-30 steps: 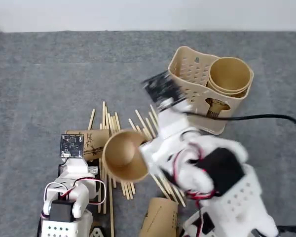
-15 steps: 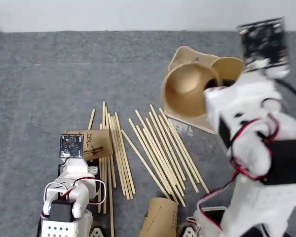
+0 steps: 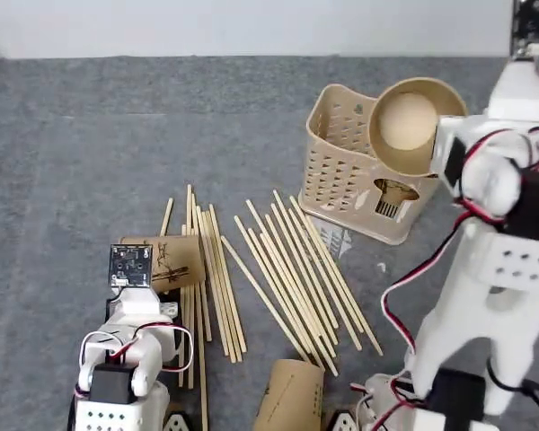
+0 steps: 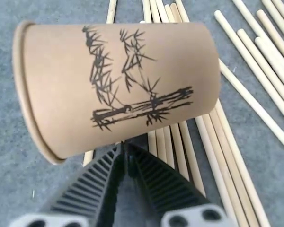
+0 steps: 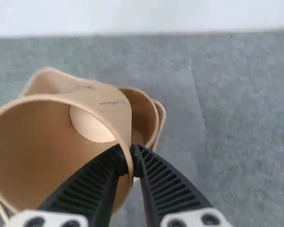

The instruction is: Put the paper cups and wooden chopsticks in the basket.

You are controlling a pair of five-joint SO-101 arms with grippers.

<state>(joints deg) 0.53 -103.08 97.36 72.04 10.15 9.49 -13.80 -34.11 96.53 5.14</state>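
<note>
Held cup (image 3: pixel 411 126) over the basket (image 3: pixel 341 175).
High view: I see chopsticks (image 3: pixel 283 269) strewn on the bench (image 3: pixel 72 135). Left wrist: my left gripper (image 4: pixel 125 158) is pinched together, empty, just beside a lying cup (image 4: pixel 118 85). Right wrist: my right gripper (image 5: pixel 125 163) clamps the held cup's rim; nested cups (image 5: pixel 146 118) sit in the basket.

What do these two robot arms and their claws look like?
The left arm and right arm are chunky white plastic shells around black motor blocks, with loose red, white and black wires looping between joints. Each wrist carries a small dark circuit board. The left gripper and right gripper have black, ridged, tapering fingers.
</note>
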